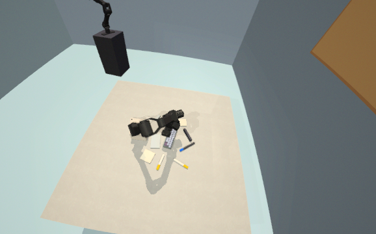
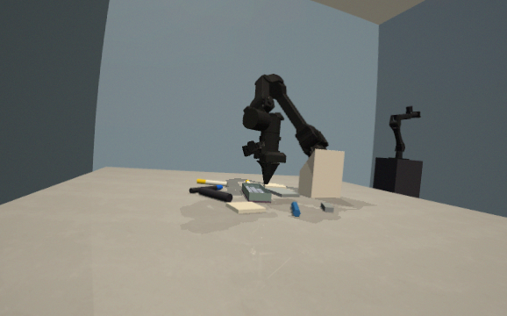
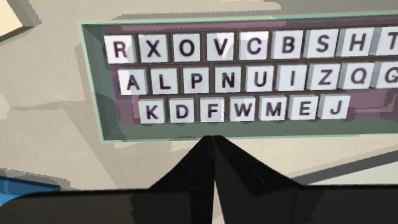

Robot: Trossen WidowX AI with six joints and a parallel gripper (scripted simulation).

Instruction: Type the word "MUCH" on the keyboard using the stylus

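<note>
The keyboard (image 1: 169,143) (image 2: 260,197) (image 3: 150,131) is a green-rimmed tray with white letter keys; M, U, C and H all show in the wrist view. My gripper (image 2: 267,183) (image 3: 212,144) is shut with nothing between its fingertips. The tips are above the keyboard's level and overlap its lower rim below the F key in the wrist view. In the top view the tips are hidden. No stylus is in the gripper. A blue pen-like stick (image 2: 296,209) (image 3: 30,188) lies on the desk; I cannot tell which pen-like object is the stylus.
A black marker (image 1: 187,134) (image 2: 215,194), a blue-tipped black pen (image 1: 187,147) and two yellow-and-white pens (image 1: 161,162) (image 1: 181,163) lie around the keyboard. A pale pad (image 1: 155,142) (image 2: 284,191) lies beside it. A cream box (image 2: 329,175) stands near the arm's base.
</note>
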